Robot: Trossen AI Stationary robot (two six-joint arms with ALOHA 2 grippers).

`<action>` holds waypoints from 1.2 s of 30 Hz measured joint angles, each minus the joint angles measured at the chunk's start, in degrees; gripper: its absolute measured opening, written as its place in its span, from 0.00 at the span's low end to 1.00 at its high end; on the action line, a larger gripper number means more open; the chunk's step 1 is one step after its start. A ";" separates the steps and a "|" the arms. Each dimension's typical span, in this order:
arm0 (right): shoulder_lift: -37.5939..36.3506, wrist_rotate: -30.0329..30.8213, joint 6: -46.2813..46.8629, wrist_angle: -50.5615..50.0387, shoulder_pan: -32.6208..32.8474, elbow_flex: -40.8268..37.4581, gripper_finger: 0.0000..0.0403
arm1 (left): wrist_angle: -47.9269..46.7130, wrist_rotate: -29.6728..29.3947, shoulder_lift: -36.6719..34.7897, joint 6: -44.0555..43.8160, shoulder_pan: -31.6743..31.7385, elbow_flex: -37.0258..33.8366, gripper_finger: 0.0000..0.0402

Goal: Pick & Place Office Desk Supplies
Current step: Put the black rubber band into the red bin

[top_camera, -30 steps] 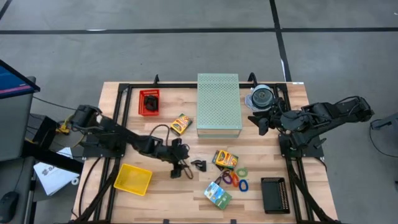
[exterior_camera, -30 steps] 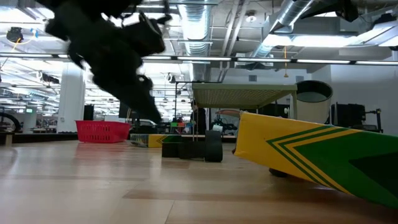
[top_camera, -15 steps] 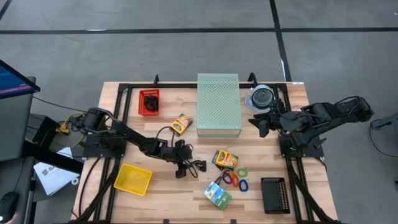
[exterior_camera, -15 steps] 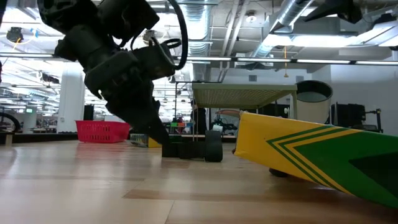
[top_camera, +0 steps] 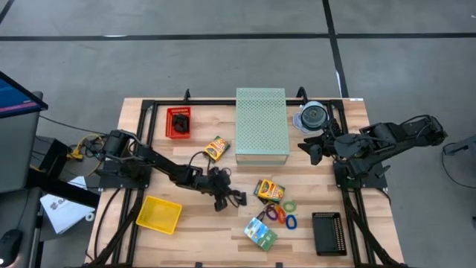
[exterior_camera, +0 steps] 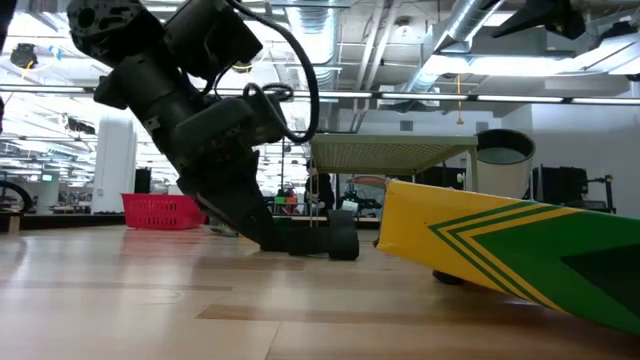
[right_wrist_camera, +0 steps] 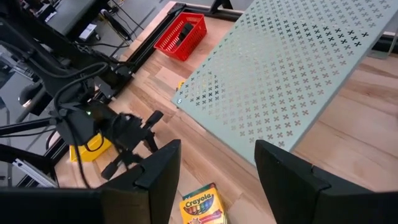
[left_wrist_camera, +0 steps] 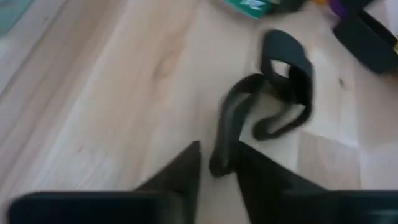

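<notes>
The left gripper [top_camera: 229, 198] has dropped low onto the black strap (a second ago it sat a little above it, jaws half open). Now its fingers [left_wrist_camera: 180, 171] have pinched in around the strap's end.

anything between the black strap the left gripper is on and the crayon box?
Nothing. In the high view, only bare wood separates the black strap at the left gripper from the crayon box.
</notes>
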 joint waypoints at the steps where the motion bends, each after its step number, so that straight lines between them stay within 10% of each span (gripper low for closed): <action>1: 0.00 0.00 0.00 0.00 0.00 0.00 0.50 | -1.04 0.81 -0.38 -1.82 0.48 0.02 0.08; 9: 0.00 0.12 -0.77 0.28 0.00 0.00 0.50 | -18.14 -0.11 -9.70 -9.55 1.43 -0.14 0.01; 22: 0.00 3.09 -1.42 0.26 0.00 0.00 0.50 | -54.91 -20.90 -39.23 -33.70 3.13 -0.18 0.00; 36: 0.01 4.80 -1.49 -0.02 0.00 0.00 0.50 | -66.96 -23.68 -45.51 -42.76 28.41 -2.13 0.01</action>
